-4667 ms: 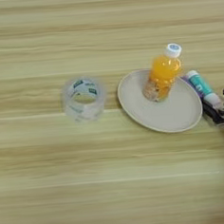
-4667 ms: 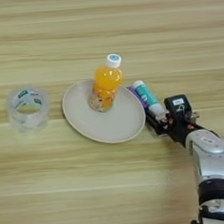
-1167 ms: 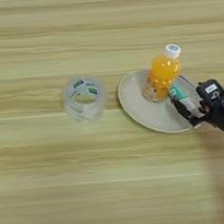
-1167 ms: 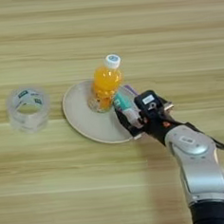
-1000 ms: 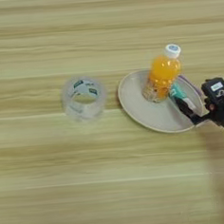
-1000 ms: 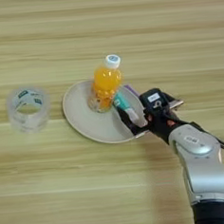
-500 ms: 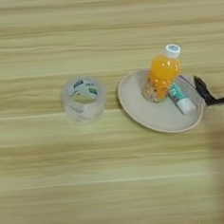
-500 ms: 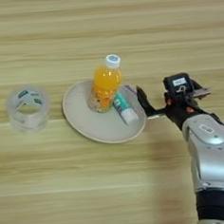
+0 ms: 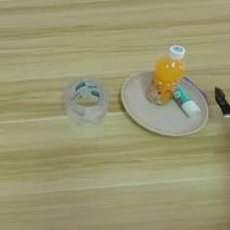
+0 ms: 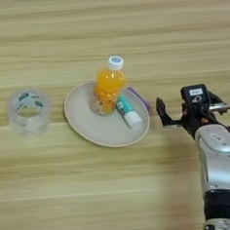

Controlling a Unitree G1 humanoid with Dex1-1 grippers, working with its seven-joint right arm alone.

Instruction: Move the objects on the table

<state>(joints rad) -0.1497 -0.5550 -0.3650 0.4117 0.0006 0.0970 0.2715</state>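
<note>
A small bottle of orange drink with a white cap (image 10: pixel 108 85) stands upright on a cream plate (image 10: pixel 96 130). A teal-and-white tube (image 10: pixel 127 111) lies on the plate just right of the bottle. At the plate's far right rim lies a purple stick (image 10: pixel 139 98); whether it rests on the rim I cannot tell. My right gripper (image 10: pixel 187 113) hovers over the table (image 10: pixel 117 185) right of the plate, open and empty, its left finger (image 10: pixel 161 112) a short gap from the rim. The left eye view shows only that fingertip (image 9: pixel 222 102).
A roll of clear tape (image 10: pixel 28 110) sits on the table left of the plate, about two fingers' width from it. My silver forearm (image 10: pixel 219 177) runs down the right side to the bottom edge.
The gripper carried the tube from the table right of the plate onto the plate beside the bottle, let it go, and drew back to the right with its fingers open.
</note>
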